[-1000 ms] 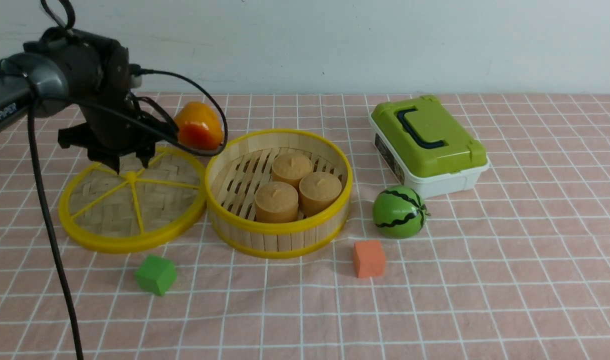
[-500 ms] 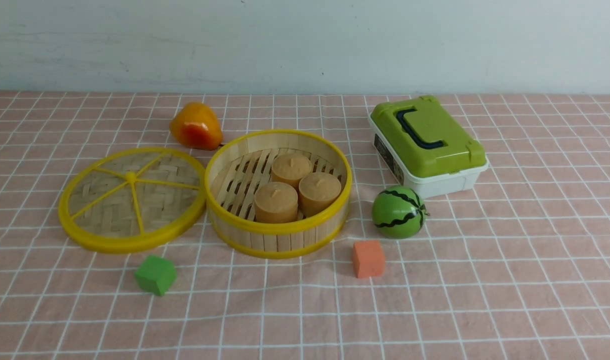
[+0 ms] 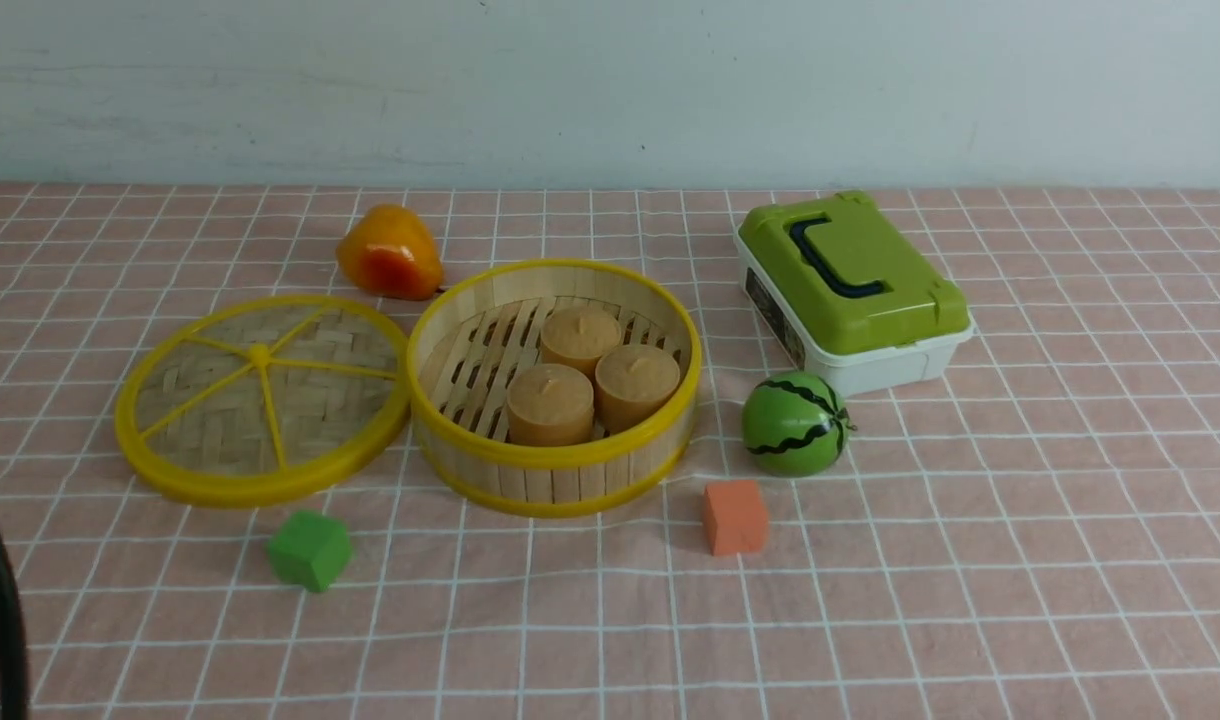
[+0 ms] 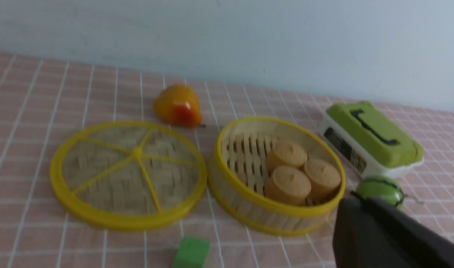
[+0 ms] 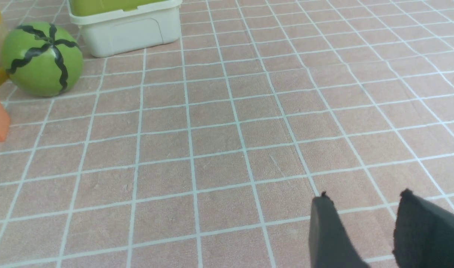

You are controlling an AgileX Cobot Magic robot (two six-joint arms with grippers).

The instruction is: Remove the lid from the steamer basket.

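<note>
The lid (image 3: pixel 220 420), a woven bamboo disc with a yellow rim and spokes, lies flat on the cloth, touching the left side of the steamer basket (image 3: pixel 555 455). The basket stands uncovered with three tan round cakes (image 3: pixel 580 375) inside. The left wrist view shows the lid (image 4: pixel 111 186) and the basket (image 4: pixel 279 214) from some way off. My left gripper (image 4: pixel 357 201) is shut on nothing, well back from both. My right gripper (image 5: pixel 364 195) hangs open over bare cloth, empty. Neither gripper shows in the front view.
A yellow-orange fruit (image 3: pixel 390 252) sits behind the lid. A green cube (image 3: pixel 310 549) and an orange cube (image 3: pixel 735 516) lie in front. A toy watermelon (image 3: pixel 795 423) and a white box with a green lid (image 3: pixel 855 290) stand to the right. A black cable (image 3: pixel 0 620) crosses the lower left corner.
My left arm, which hung over the lid's knob, has pulled back out of the front view and its gripper has shut. The lid and basket have stayed put.
</note>
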